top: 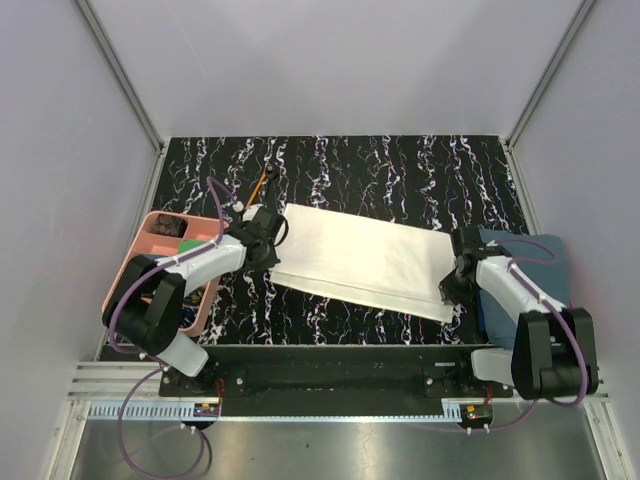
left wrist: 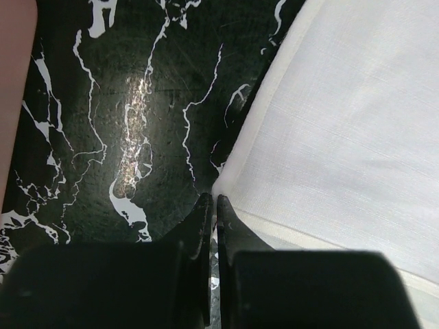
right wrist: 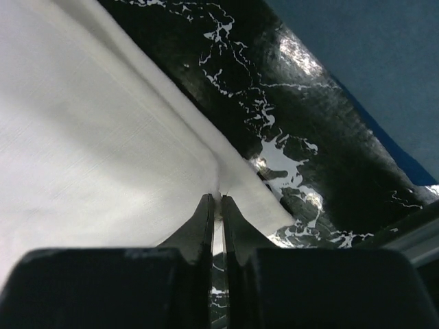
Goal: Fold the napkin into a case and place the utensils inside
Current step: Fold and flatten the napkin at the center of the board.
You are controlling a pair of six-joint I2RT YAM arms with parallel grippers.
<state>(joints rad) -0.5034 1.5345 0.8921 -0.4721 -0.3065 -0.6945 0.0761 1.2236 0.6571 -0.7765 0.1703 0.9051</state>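
Two arms over black marbled table (top: 400, 170), grey walls; napkin (top: 360, 262) a folded strip at frame centre. Left wrist: left gripper (left wrist: 213, 200) clenched, tips touching napkin corner, lower centre. Right wrist: right gripper (right wrist: 217, 199) pinching napkin edge, lower centre.

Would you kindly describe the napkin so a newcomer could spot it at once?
Start from the black marbled table. Across its middle lies the napkin, a long cream cloth, slanted. It is the only pale fabric: the towel on its right is dark blue, the tray on its left pink.
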